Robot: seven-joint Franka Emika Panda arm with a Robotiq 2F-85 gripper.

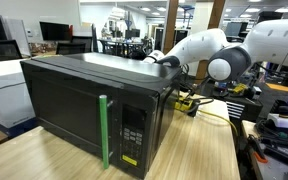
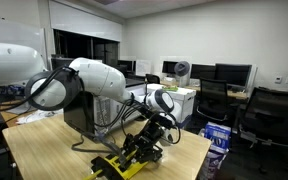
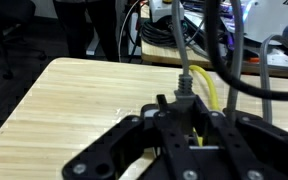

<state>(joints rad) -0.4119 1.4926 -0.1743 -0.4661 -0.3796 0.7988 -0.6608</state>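
From where I stand the gripper (image 3: 180,103) hangs low over the pale wooden table (image 3: 74,100). In the wrist view its black links run in to a single point, so the jaws look drawn together. A grey cord (image 3: 185,80) drops straight down to that point, but I cannot tell whether the jaws pinch it or merely sit in front of it. A sliver of yellow shows through the linkage, and a yellow cable (image 3: 212,90) trails off beside it. In an exterior view the gripper (image 2: 144,145) comes down onto a yellow-and-black object (image 2: 119,163) lying near the table's edge, touching it or just above it; what that object is stays hard to make out. The opposite exterior view shows what the others do not: the front of a black microwave (image 1: 84,100) with a green strip (image 1: 104,130) down its door, standing on the table. There the arm reaches behind its far corner, and the gripper shows just beyond the microwave's right side.
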